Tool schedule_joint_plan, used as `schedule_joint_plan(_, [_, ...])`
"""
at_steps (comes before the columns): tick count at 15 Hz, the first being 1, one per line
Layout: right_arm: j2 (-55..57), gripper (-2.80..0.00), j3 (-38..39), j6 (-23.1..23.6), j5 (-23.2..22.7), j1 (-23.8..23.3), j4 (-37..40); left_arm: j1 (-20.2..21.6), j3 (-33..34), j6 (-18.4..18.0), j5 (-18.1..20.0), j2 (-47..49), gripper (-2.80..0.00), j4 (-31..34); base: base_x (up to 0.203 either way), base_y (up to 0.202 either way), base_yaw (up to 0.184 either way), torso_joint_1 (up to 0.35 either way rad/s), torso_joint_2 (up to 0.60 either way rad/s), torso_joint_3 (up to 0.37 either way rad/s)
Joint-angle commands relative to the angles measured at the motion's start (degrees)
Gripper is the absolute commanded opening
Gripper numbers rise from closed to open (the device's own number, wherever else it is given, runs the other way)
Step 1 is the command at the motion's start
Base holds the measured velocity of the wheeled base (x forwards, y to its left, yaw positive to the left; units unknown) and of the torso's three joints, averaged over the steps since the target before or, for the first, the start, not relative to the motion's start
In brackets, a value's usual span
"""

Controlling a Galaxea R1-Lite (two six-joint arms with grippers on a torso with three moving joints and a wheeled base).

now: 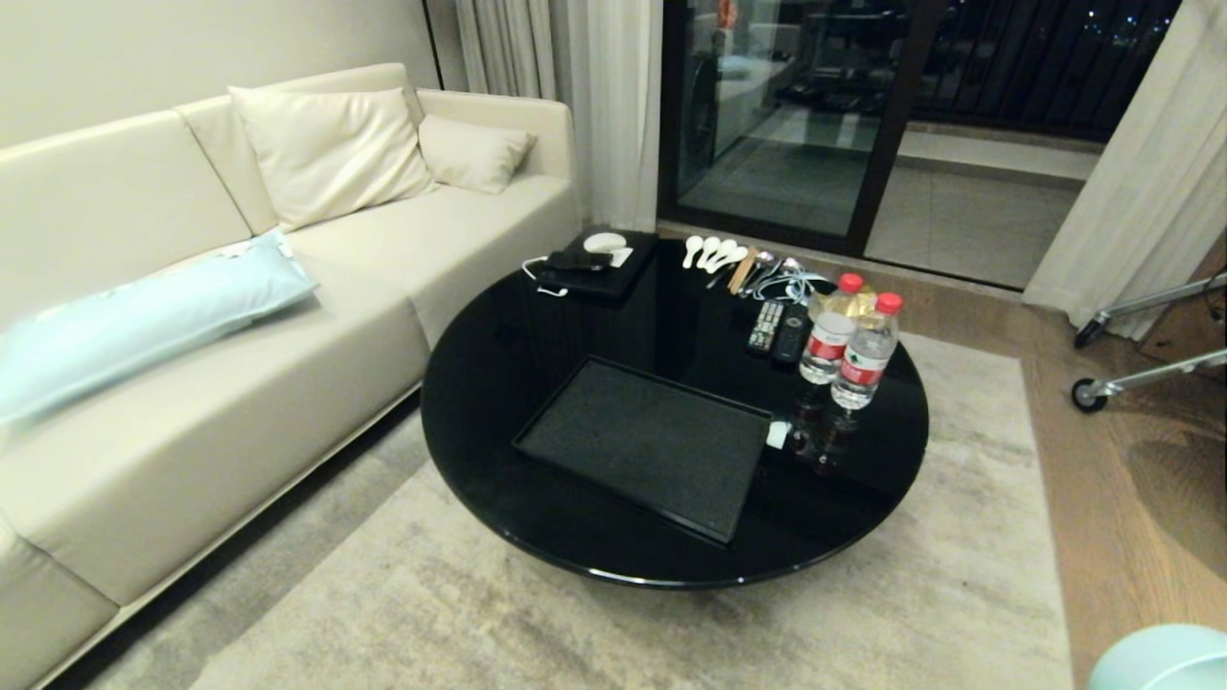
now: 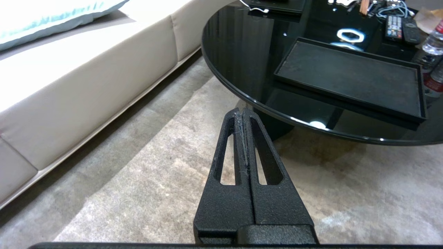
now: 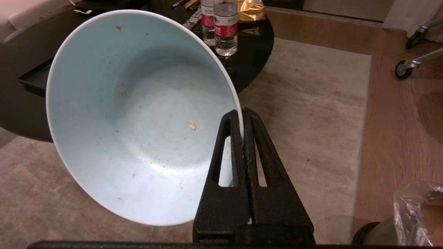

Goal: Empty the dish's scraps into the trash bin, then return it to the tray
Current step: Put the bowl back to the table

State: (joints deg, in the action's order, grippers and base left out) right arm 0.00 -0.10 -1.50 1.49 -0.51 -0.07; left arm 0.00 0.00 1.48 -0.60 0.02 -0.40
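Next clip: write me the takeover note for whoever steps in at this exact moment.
Right gripper: shut on the dish rim, holding it tilted over the rug; only crumbs left inside.
Left gripper: shut, empty, hanging over the rug beside the table.
Trash bin: on the floor near the right gripper.
Tray: empty on the table.
Done: scraps appear dumped.
Left: set the dish back on the tray.

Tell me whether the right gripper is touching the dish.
Touching. In the right wrist view the right gripper is shut on the rim of the dish, which is tipped on edge, the rim pinched between its fingers.
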Motion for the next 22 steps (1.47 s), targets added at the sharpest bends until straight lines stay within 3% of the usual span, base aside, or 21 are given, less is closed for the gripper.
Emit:
schedule_joint_plan(1, [0.1, -2.80, 0.0, 0.0, 0.0, 0.0, 0.0, 0.0, 0.0, 0.1, 0.0, 0.0, -2.80, 0.0, 0.000, 0.000, 0.000, 0.000, 0.00, 0.000])
schedule_joint_plan(6, [0.0, -2.80, 0.0, 0.0, 0.0, 0.0, 0.0, 0.0, 0.0, 0.0, 0.0, 0.0, -2.80, 0.0, 0.017, 0.000, 0.001, 0.000, 0.00, 0.001])
schedule_joint_plan(17, [0.1, -2.80, 0.0, 0.0, 0.0, 0.0, 0.0, 0.0, 0.0, -0.1, 0.0, 0.0, -2.80, 0.0, 0.182, 0.000, 0.001, 0.003, 0.00, 0.001])
schedule_joint_plan(22, [0.1, -2.80, 0.0, 0.0, 0.0, 0.1, 0.0, 0.0, 0.0, -0.1, 0.0, 0.0, -2.80, 0.0, 0.018, 0.000, 0.000, 0.003, 0.00, -0.001])
